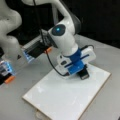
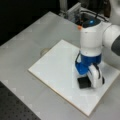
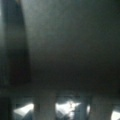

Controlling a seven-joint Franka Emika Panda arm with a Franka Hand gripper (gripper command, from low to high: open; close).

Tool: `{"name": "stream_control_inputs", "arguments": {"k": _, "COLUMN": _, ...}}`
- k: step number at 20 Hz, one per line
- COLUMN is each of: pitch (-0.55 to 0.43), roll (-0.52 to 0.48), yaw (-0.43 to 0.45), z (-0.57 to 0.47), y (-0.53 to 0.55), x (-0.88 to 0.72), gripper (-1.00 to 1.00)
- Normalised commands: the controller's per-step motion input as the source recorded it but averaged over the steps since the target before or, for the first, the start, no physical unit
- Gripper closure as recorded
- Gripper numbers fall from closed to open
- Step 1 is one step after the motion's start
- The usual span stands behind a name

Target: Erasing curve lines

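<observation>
A white board (image 1: 62, 97) with a tan edge lies on the grey table (image 2: 30, 37); no pen stroke or lettering is discernible. At its far side, the gripper (image 1: 84, 75) presses a black block (image 2: 84, 82) onto the board, apparently clamped.

White board (image 1: 62, 97) flat on the grey desk (image 1: 22, 110), with a thin tan edge. No wavy pen marks to make out on the board. Gripper (image 1: 84, 74) down at the board's far side, holding a small black block (image 1: 84, 75) that touches the board. Blue part and white arm (image 1: 63, 37) just above. Orange bit (image 1: 9, 79) near the desk's left edge.
</observation>
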Motion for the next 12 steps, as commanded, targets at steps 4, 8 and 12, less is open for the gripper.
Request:
{"name": "stream_control_inputs", "arguments": {"k": 4, "pitch": -0.108, "roll": 0.028, "yaw": -0.189, "z": -0.69, "y": 0.41, "x": 0.32, "gripper": 1.00}}
{"name": "stream_control_inputs", "arguments": {"k": 8, "pitch": -0.087, "roll": 0.013, "yaw": -0.190, "z": -0.66, "y": 0.38, "x": 0.28, "gripper": 1.00}}
{"name": "stream_control_inputs", "arguments": {"k": 12, "pitch": -0.004, "roll": -0.023, "yaw": -0.154, "z": -0.50, "y": 0.27, "x": 0.15, "gripper": 1.00}}
